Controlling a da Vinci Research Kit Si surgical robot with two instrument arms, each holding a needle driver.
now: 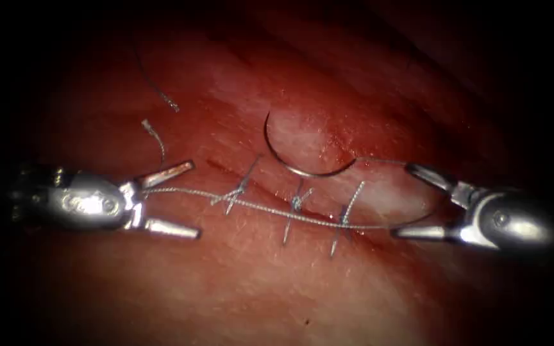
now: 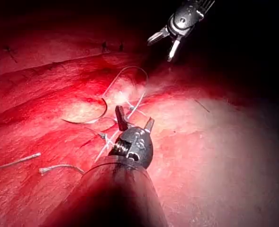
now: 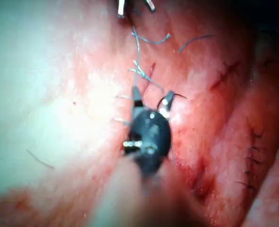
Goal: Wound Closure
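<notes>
I am seeing my left tool (image 1: 168,200) sitting wide open at the left end of the cut (image 1: 277,198), gripping nothing, with the thread (image 1: 258,208) running out between its 2 jaws along 3 stitches. My right tool (image 1: 415,202) is also gaping, empty, thread looping between its jaws. The curved needle (image 1: 290,157) is lying free on the tissue (image 1: 258,288), just up-left of the right tool.
</notes>
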